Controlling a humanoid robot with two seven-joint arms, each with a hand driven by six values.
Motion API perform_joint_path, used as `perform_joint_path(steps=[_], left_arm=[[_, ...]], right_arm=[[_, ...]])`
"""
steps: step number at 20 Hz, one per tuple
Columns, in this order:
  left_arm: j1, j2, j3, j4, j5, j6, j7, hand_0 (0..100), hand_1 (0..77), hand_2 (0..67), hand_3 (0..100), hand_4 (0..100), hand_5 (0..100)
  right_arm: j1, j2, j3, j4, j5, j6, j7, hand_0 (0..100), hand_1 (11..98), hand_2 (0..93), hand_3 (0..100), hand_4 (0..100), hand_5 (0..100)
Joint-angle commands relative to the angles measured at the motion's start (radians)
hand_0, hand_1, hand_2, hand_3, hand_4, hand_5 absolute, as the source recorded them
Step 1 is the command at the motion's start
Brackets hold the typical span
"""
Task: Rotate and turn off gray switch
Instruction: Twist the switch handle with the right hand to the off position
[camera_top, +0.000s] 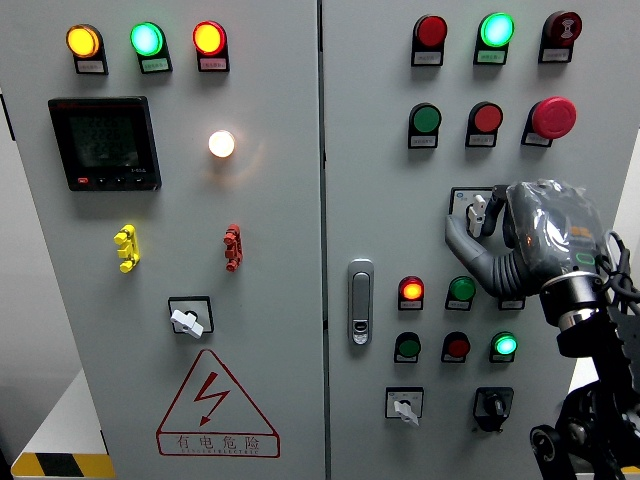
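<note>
Grey steel cabinet doors fill the view, split by a vertical seam just left of centre, with a door handle (360, 301) on the right door beside that seam. Nearest the camera, the right arm rises from the lower right corner and ends in the right hand (520, 240), wrapped in a clear cover, set against the right door. Its fingers (462, 237) curl toward the gray switch (478, 212), which sits in a square plate on the right door at mid height, below a red pushbutton (486, 118); whether the fingertips actually pinch the knob cannot be told, as the hand hides part of the plate. On the panel beyond, a red emergency stop button (553, 117) lies upper right of the hand, and a lit red lamp (411, 290) lower left of it. Further left, the left door carries a digital meter (104, 142), a glowing white lamp (221, 144), a second rotary switch (188, 319) and a red warning triangle (216, 404).
</note>
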Motion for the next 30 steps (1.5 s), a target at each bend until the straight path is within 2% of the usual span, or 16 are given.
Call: perform_joint_path(steps=[1, 7, 30], left_arm=[[0.0, 0.0, 0.0, 0.0, 0.0, 0.0, 0.0, 88, 0.0, 13.2, 19, 8, 11], [0.0, 0.0, 0.0, 0.0, 0.0, 0.0, 0.0, 88, 0.0, 13.2, 19, 8, 11], [0.0, 0.0, 0.0, 0.0, 0.0, 0.0, 0.0, 88, 0.0, 13.2, 19, 8, 11]], right_arm=[[0.001, 0.0009, 0.002, 0.0, 0.0, 0.002, 0.001, 0, 32.3, 61.0, 100, 100, 100], [0.001, 0.0039, 0.006, 0.0, 0.0, 0.002, 0.003, 0, 34.2, 59.8, 100, 100, 100], [-0.009, 0.004, 0.046, 0.038, -0.005, 0.005, 0.011, 0, 35.3, 58.9, 100, 100, 100]])
